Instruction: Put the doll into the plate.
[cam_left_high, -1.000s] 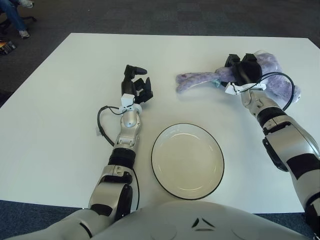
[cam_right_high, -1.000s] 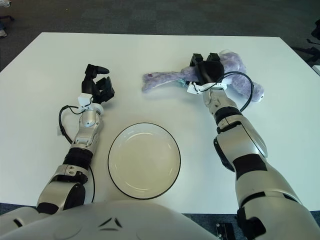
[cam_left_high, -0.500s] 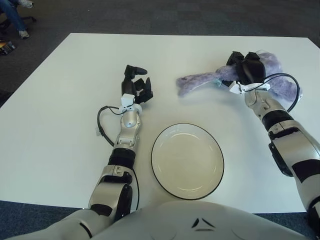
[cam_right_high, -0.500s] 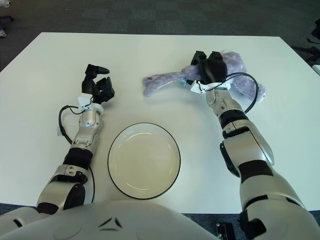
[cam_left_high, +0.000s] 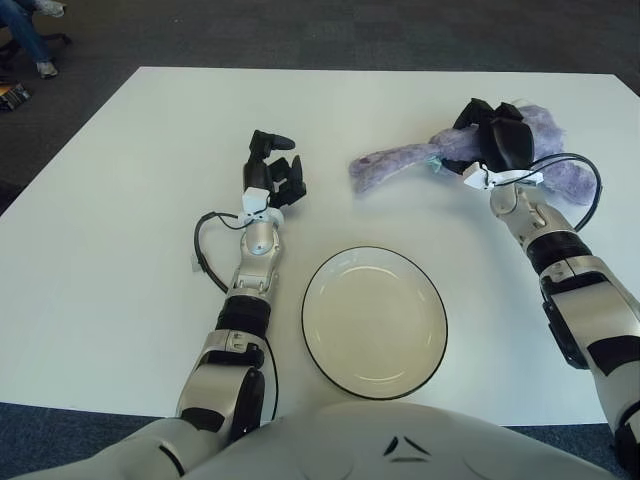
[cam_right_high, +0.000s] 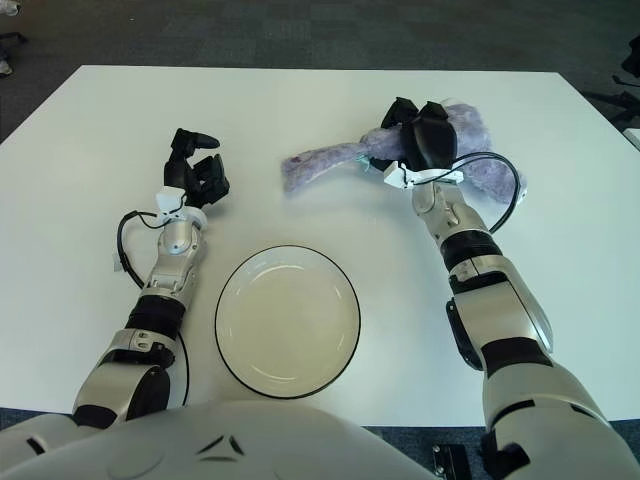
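Note:
A purple plush doll (cam_left_high: 400, 161) lies on the white table (cam_left_high: 120, 200) at the far right, its long limb stretching left. My right hand (cam_left_high: 492, 138) is shut on the doll's middle and lifts that part slightly off the table. A white plate (cam_left_high: 375, 320) with a dark rim sits empty near the table's front edge, between my arms. My left hand (cam_left_high: 272, 172) is held above the table left of the plate, fingers loosely curled, holding nothing.
A black cable (cam_left_high: 205, 250) loops beside my left forearm. Another cable (cam_left_high: 580, 180) loops off my right wrist over the doll. Dark carpet surrounds the table; a seated person's legs (cam_left_high: 30, 35) show at the far left corner.
My right hand has closed on the doll and tilted up, raising the doll's body a little and pulling its limb slightly. The left hand has not moved.

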